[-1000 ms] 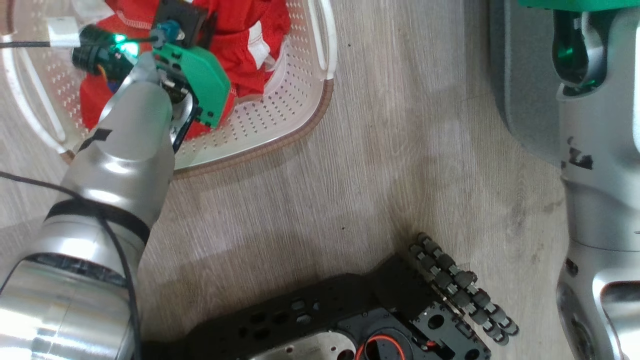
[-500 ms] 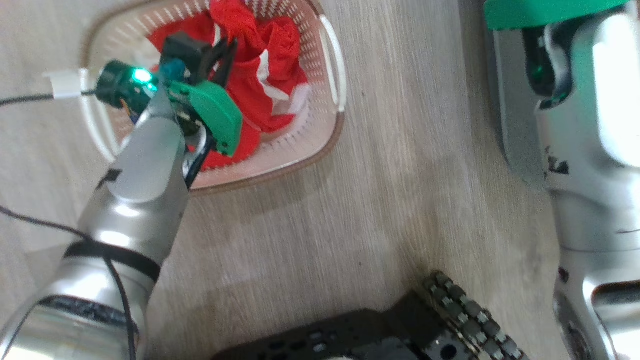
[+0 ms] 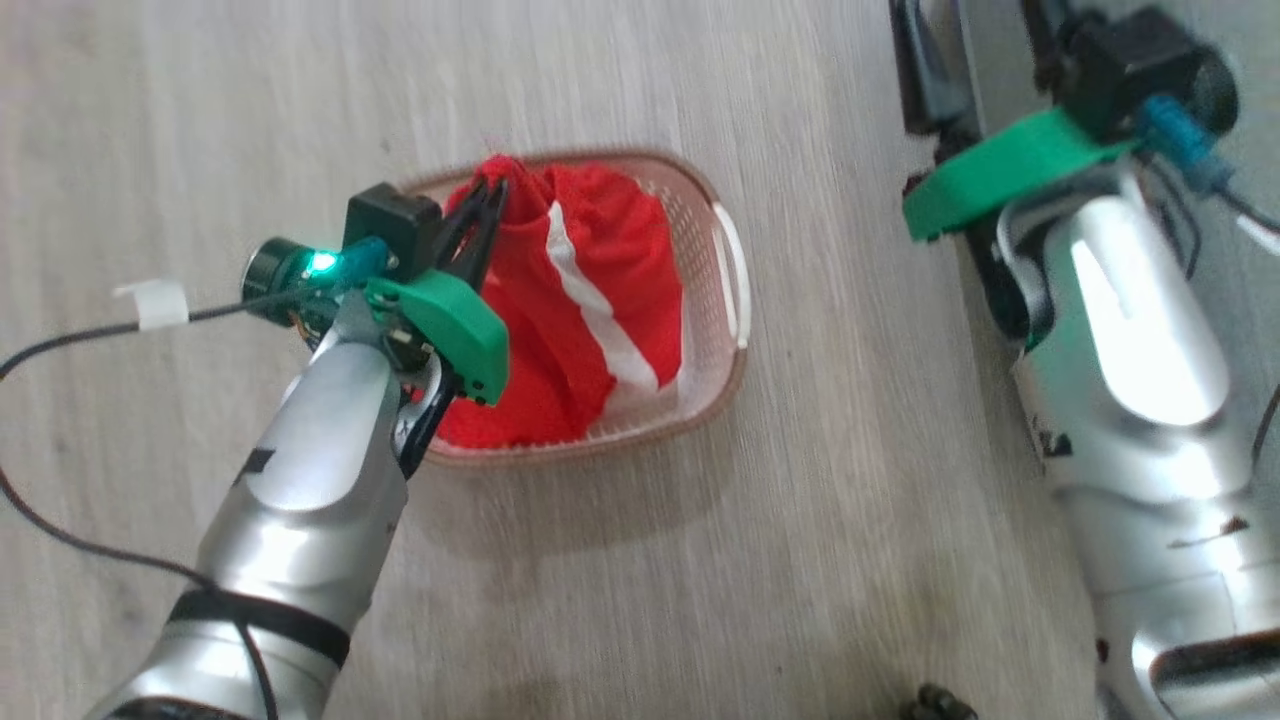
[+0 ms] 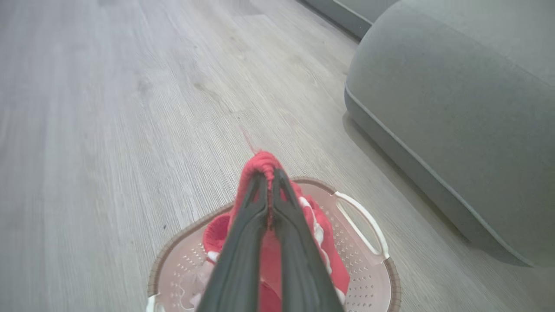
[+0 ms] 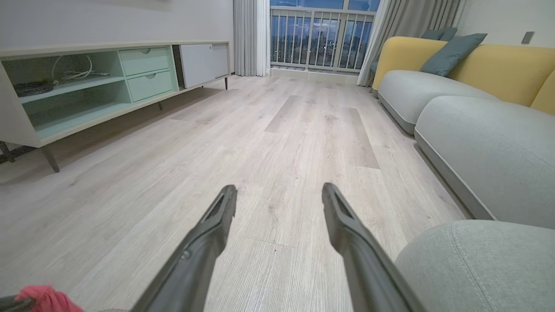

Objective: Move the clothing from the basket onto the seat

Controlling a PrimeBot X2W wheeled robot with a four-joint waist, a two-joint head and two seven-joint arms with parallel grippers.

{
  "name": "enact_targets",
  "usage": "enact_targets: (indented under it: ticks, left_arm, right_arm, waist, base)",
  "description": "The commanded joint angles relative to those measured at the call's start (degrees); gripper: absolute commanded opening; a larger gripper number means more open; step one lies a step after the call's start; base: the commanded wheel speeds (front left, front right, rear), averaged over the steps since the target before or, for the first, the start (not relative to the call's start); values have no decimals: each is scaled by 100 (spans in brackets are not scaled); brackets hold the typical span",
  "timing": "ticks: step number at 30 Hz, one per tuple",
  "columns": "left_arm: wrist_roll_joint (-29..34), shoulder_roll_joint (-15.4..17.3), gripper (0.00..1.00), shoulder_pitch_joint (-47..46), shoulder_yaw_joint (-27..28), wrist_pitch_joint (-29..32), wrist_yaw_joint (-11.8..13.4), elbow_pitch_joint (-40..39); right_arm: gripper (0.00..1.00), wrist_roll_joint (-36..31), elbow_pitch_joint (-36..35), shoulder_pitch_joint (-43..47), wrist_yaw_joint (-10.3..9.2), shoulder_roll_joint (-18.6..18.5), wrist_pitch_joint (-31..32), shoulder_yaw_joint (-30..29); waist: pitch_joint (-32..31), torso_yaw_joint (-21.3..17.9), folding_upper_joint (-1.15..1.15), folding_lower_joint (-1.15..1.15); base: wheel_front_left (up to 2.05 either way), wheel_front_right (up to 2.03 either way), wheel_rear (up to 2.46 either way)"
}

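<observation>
Your left claw (image 3: 492,190), pinched tight on the clothing (image 3: 590,270), has now drawn it into a peak above the basket (image 3: 738,375), lower folds still inside, ready for the seat (image 4: 455,130) beside the basket; your right claw (image 5: 279,190) gapes wide, empty.

Left forearm (image 3: 310,500): shone silver; wore a black band (image 3: 258,615) and a small black mark
Right forearm (image 3: 1140,350): shone silver too; carried black scuffs
Wrist covers (image 3: 450,320): were green plastic
Cable (image 3: 210,313): ran black; bore white tape (image 3: 160,303)
Fingers (image 5: 199,255): were long, dark, tapering
</observation>
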Motion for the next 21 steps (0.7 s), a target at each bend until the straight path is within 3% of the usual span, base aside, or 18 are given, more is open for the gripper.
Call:
enact_targets:
  ticks: [1, 12, 21]
  left_arm:
    - [-47, 81, 0, 56, 198, -30, 0, -262]
    - [9, 35, 0, 565, 598, -30, -3, -1061]
    - [107, 17, 0, 447, 786, -30, -4, -1806]
  right_arm:
    - [100, 50, -93, 126, -1, 86, -29, 62]
    - [100, 215, 268, 960, -1, -20, -29, -35]
    - [100, 292, 332, 1499, -1, -82, -29, -92]
  waist:
    - [-563, 295, -1, 1]
    - [-1768, 614, -1, 1]
    - [-2220, 748, -1, 1]
  base:
    - [0, 0, 0]
    - [0, 0, 0]
    - [0, 0, 0]
